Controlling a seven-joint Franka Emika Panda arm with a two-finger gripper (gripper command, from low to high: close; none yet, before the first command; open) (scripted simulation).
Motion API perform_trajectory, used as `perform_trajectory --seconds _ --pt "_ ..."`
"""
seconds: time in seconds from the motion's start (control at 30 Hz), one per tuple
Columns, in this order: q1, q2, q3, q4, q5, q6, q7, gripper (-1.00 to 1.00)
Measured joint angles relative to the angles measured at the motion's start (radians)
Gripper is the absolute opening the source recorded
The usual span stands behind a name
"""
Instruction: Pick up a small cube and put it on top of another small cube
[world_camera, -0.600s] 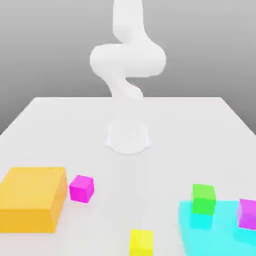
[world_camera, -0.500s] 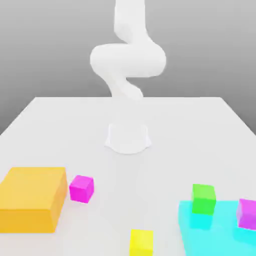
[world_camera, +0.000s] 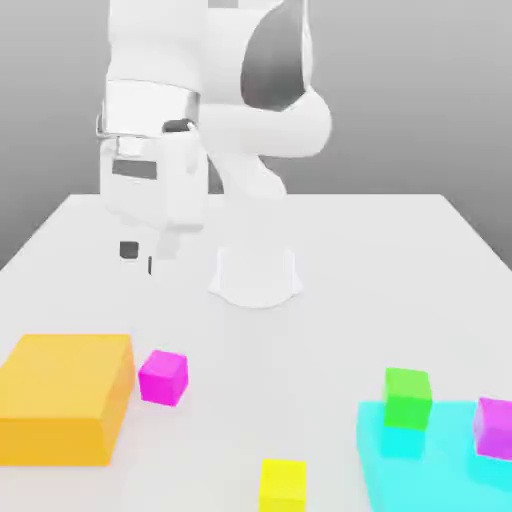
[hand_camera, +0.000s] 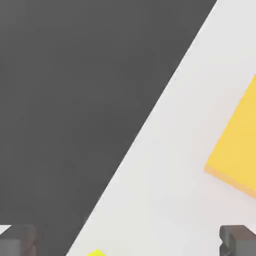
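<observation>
The small magenta-pink cube (world_camera: 163, 377) rests on the white table, just to the exterior view's right of the big orange block (world_camera: 65, 398). My gripper (world_camera: 140, 258) hangs in the air above the table's left part, farther back than the cube and well above it. Its two dark fingertips stand apart, open, with nothing between them. Other small cubes lie near the front: a yellow one (world_camera: 283, 485), a green one (world_camera: 407, 397) and a violet-purple one (world_camera: 494, 427). In the hand view my gripper (hand_camera: 127, 244) spans bare table, with the orange block (hand_camera: 237, 150) and a sliver of the yellow cube (hand_camera: 95, 253) showing.
A flat cyan patch (world_camera: 440, 465) at the front right carries the green and violet-purple cubes. The arm's round white base (world_camera: 257, 275) stands mid-table. In the hand view the table's edge (hand_camera: 150, 115) runs diagonally against dark ground.
The arm has swung down and toward the exterior view's left, bringing the hand and its open fingers into view. None of the cubes or the orange block has moved.
</observation>
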Motion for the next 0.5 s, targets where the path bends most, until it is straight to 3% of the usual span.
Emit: perform_trajectory --seconds 0.33,0.5 --pt "-0.153 0.231 0.017 -0.207 -0.007 0.188 0.442 0.0" --pt "-0.136 0.403 -0.044 -0.196 -0.12 0.329 0.556 0.0"
